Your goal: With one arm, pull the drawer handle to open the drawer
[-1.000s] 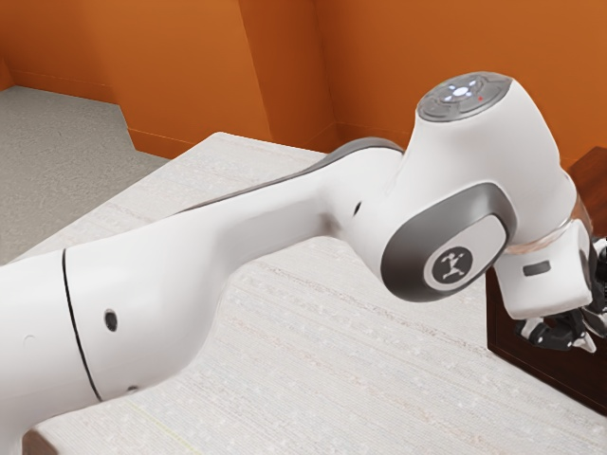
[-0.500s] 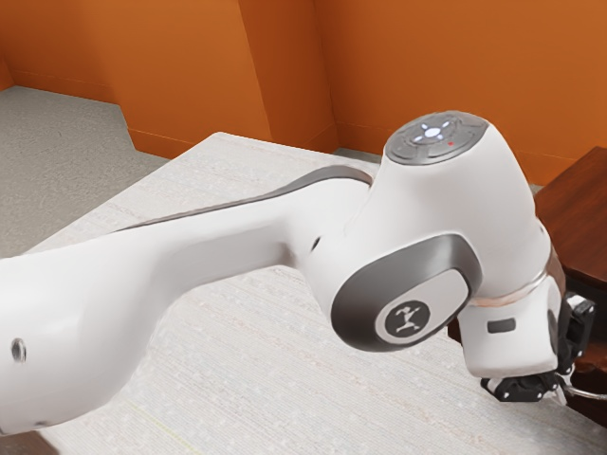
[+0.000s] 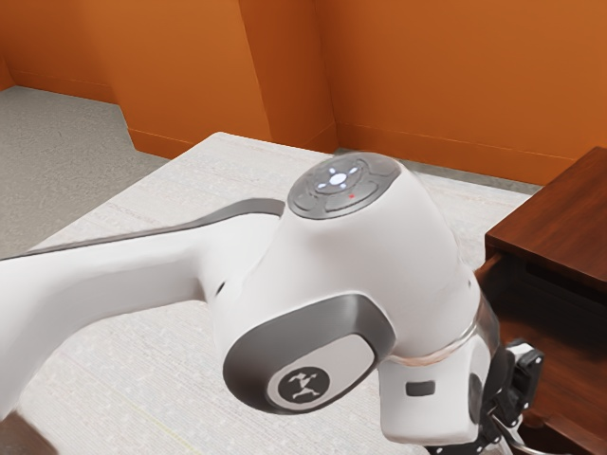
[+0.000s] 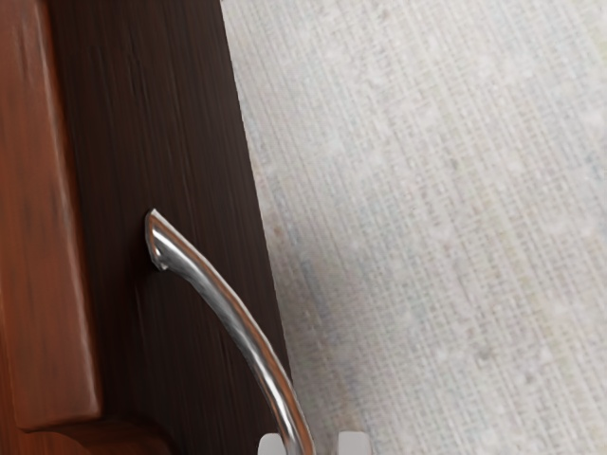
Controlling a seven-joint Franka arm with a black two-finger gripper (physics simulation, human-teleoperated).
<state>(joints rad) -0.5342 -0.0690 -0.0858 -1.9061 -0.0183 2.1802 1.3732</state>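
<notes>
Handle (image 4: 232,322): chrome bow on dark drawer front (image 4: 161,142), just beside gripper
Drawer (image 3: 569,355): partly out of cabinet (image 3: 560,213), 4 o'clock in exterior view
Gripper (image 3: 503,422): 5 o'clock; grip state cannot be told
Method: pull straight and level toward 8 o'clock, over table (image 3: 142,379)
Change: arm withdrawn toward 7 o'clock; drawer further out

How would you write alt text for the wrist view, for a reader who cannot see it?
A curved silver drawer handle arcs off a dark wooden drawer front, seen close up. A reddish-brown wooden panel borders the drawer front on one side, and the pale, woven-textured table lies on the other.
</notes>
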